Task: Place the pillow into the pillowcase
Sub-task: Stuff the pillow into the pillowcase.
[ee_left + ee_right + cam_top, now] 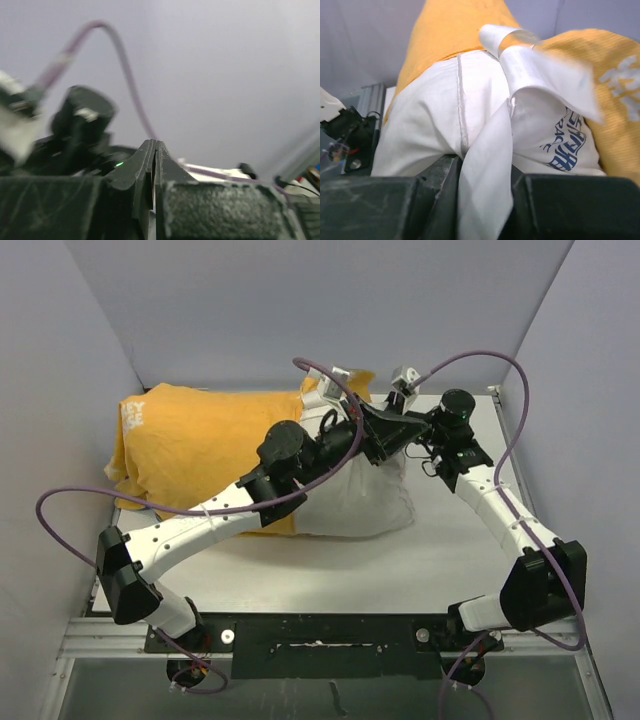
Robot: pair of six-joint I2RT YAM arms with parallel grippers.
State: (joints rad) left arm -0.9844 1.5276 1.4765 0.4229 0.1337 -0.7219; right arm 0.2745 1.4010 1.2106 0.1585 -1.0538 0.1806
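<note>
My biggest worry is the pillowcase (pixel 200 445). It lies mustard side up across the far left of the table (pixel 420 570) with nothing that I can see pinning it. If I push the pillow (pixel 365 500) leftward, I judge the whole case may slide toward the wall instead of taking more pillow in. The mouth could also bunch up against the plump white end and jam.

The second risk is the grip. The right gripper (pixel 485 200) has its jaws drawn in on just a thin white fold of the pillow's cover. A hard shove could let that fold slip out, or it could drag the cover without moving the filling.

The left gripper (pixel 154 150) is closed tight with nothing showing between its fingers, and it points at the wall. The two arms cross close above the pillow, so a careless move could knock them together.

The pillow sits at the far middle of the table, its left part inside the case and its right end sticking out bare. It looks soft and creased, with a stitched seam down the cover. A blue printed logo (pixel 567 147) shows beside the grip, and a loose white flap (pixel 540 70) stands above it.
</note>
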